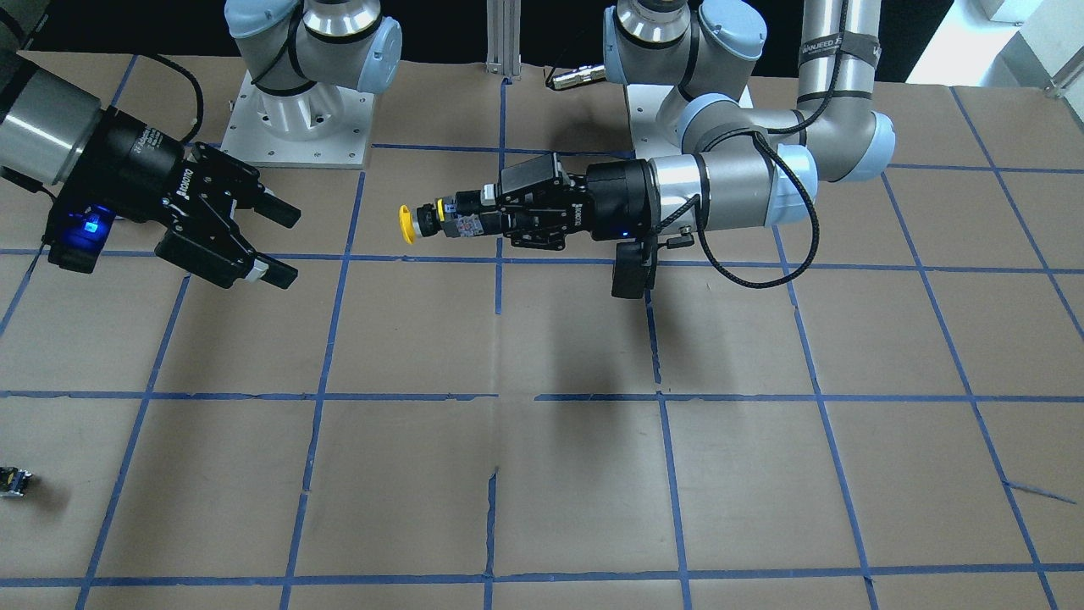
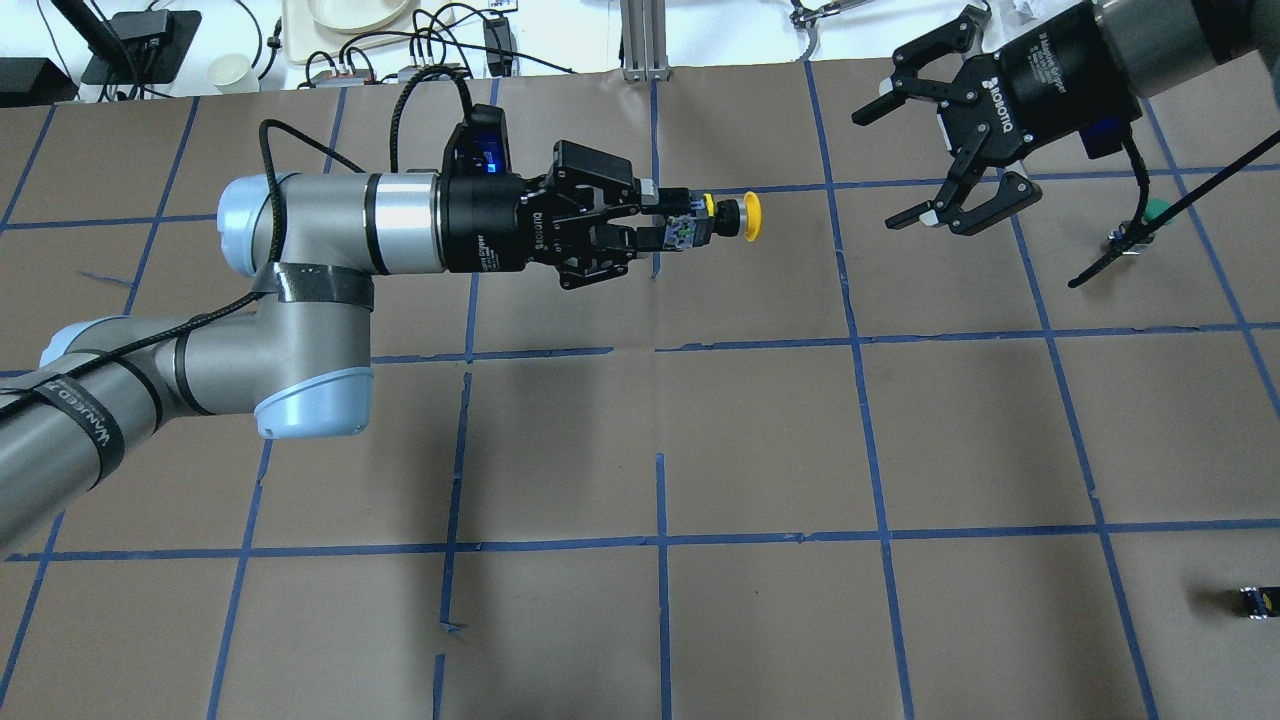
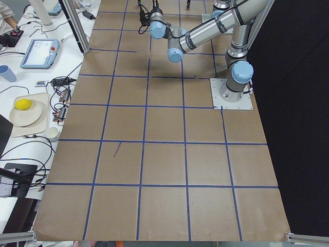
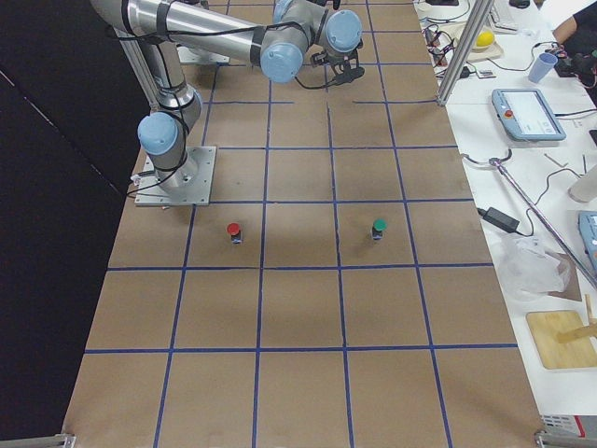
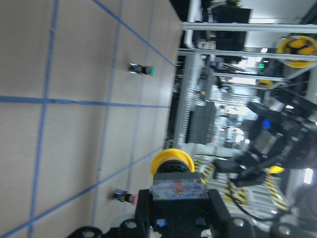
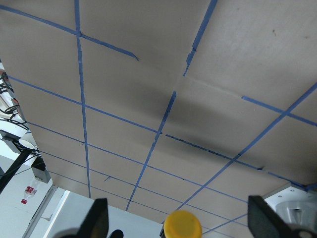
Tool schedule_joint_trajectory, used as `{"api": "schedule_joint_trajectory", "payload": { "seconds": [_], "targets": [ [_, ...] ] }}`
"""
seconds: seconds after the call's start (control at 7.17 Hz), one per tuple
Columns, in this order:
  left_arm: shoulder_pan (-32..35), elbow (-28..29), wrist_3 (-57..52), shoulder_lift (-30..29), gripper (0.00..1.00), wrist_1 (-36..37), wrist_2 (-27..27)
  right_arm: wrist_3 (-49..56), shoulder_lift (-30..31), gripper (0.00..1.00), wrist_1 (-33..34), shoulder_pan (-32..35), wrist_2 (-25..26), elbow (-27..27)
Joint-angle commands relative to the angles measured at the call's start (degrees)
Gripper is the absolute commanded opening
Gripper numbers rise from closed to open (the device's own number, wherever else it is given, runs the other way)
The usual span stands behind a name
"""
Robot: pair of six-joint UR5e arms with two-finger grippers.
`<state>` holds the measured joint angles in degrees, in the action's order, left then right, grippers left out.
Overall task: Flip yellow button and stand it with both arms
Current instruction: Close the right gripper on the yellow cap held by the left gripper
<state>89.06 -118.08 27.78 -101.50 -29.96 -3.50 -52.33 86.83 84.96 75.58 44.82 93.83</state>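
We see the left gripper (image 2: 650,213) held out level above the bench (image 2: 760,450). Its fingers (image 2: 643,237) are clamped on the black-and-grey body of the yellow button (image 2: 715,222). The button hangs in the air, clear of the bench, and lies on its side. Its round yellow cap points away from the left wrist and toward the right gripper (image 2: 885,165).

We find the right gripper at about the same height, well apart from the cap and touching nothing. Its fingers are spread wide with only air between them, and they are aimed roughly at the button. From the right wrist camera, the yellow cap shows at the bottom edge, midway between the two blurred fingertips. From the left wrist camera, we look along the button's body to the back of its cap. The right gripper is a dark blur beyond it.

The bench is covered in brown paper marked off with a blue tape grid, and the left arm's shadow falls on it below the button.

In the exterior right view we make out a red-capped button (image 4: 233,231) and a green-capped button (image 4: 379,227). Both stand upright on the bench, well apart from each other and from both arms.
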Motion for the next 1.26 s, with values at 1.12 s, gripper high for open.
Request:
{"api": "schedule_joint_trajectory", "payload": {
  "seconds": [1.12],
  "targets": [
    [-0.73, -0.22, 0.43, -0.36, 0.05, 1.66, 6.14, -5.5, 2.55, 0.99, -0.76, 8.09, -9.04, 0.13]
  ]
}}
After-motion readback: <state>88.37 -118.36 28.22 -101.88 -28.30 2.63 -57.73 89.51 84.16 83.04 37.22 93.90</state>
